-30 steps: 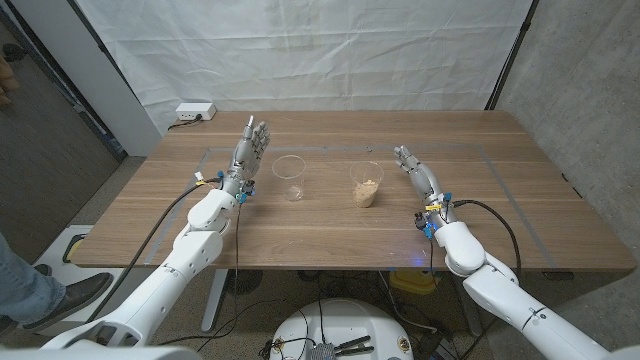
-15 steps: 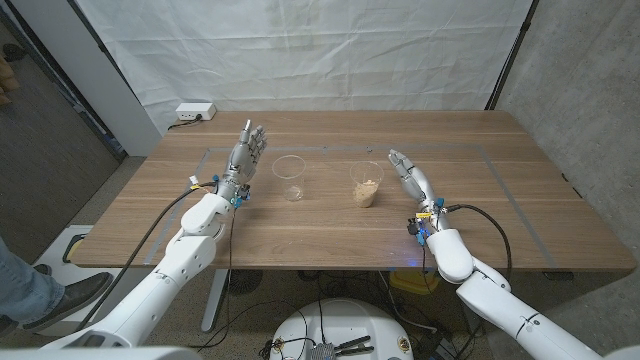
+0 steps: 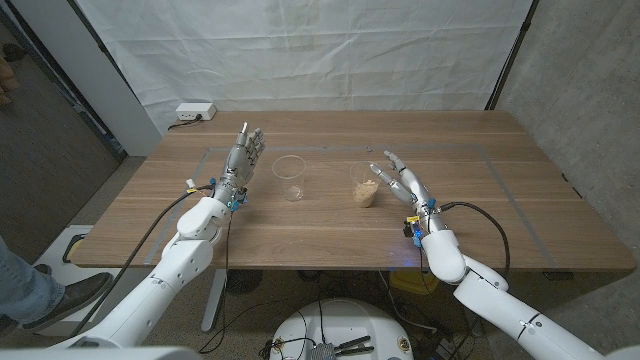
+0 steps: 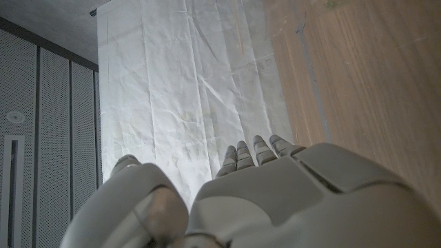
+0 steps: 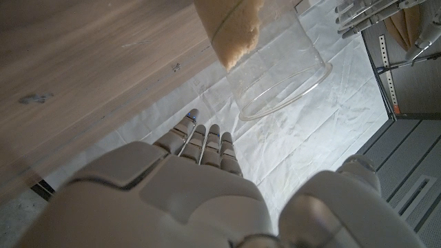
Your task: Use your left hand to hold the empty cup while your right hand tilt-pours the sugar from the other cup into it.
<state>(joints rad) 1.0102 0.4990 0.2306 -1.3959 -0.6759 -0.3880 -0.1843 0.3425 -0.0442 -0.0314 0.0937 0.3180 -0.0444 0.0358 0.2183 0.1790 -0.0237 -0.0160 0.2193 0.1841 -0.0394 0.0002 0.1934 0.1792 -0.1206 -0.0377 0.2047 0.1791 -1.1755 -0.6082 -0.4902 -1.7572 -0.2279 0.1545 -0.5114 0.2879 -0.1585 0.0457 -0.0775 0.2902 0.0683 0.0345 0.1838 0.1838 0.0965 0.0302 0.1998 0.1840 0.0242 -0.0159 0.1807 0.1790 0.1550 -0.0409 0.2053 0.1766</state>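
An empty clear cup (image 3: 289, 177) stands upright on the wooden table (image 3: 330, 225). To its right stands a second clear cup (image 3: 366, 184) partly filled with brownish sugar (image 5: 236, 33). My left hand (image 3: 246, 152) is open with fingers extended, a short way left of the empty cup and not touching it. My right hand (image 3: 395, 177) is open with fingers spread, just right of the sugar cup; contact cannot be told. In the right wrist view the sugar cup (image 5: 275, 62) sits close beyond my right hand (image 5: 200, 200). The left wrist view shows my left hand (image 4: 275, 200) holding nothing.
A white power strip (image 3: 195, 112) lies at the table's far left corner. A white cloth backdrop (image 3: 310, 50) hangs behind the table. A person's leg and shoe (image 3: 45, 290) show at the left edge, off the table.
My right hand has moved left toward the sugar cup, from a short way off to right beside it. My left hand has shifted slightly left. Both cups stay in place.
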